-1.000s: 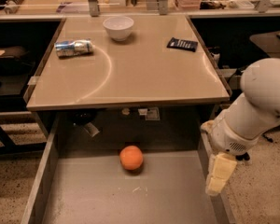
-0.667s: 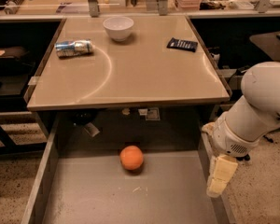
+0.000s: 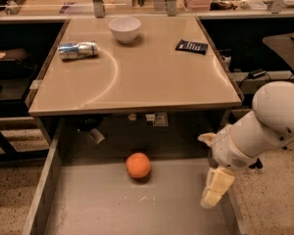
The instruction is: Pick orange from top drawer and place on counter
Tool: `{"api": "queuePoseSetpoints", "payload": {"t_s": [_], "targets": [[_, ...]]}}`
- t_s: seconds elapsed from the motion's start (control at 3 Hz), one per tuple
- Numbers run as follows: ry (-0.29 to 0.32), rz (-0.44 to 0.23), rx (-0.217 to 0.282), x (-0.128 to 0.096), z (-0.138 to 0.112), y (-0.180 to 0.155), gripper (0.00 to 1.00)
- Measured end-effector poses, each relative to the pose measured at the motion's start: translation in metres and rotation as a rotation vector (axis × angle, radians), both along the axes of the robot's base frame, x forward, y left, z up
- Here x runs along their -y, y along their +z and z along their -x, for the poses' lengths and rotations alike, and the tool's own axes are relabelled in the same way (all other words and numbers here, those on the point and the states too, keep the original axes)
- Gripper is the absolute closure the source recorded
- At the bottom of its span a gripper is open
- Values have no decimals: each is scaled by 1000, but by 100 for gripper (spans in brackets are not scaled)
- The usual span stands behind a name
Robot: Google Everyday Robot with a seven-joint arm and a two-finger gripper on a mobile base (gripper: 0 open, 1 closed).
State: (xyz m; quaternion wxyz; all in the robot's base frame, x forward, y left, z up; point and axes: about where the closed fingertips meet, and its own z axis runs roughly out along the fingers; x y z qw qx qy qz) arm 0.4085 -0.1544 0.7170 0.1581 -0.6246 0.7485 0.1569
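Observation:
The orange (image 3: 138, 165) lies on the grey floor of the open top drawer (image 3: 98, 204), near its back and about mid-width. The beige counter (image 3: 152, 77) spans above and behind the drawer. My gripper (image 3: 214, 189) hangs at the drawer's right wall, to the right of the orange and a little nearer the front, with its cream fingers pointing down. It holds nothing. The white arm (image 3: 269, 126) reaches in from the right.
On the counter stand a white bowl (image 3: 124, 29) at the back, a crushed can (image 3: 78, 50) lying at the left and a dark packet (image 3: 191, 46) at the right. Dark shelving flanks both sides. Speckled floor lies to the right of the drawer.
The arm has shifted slightly; the gripper stays at the drawer's right wall. The orange has not moved.

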Motion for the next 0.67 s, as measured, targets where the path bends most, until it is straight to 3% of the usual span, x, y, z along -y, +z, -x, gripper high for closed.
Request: {"api": "queuePoseSetpoints", "payload": {"t_s": [0.33,0.67], "targets": [[19,-199,51,-39,-12,-22,0],[36,-351,76,-69,-25,-38,0]]}}
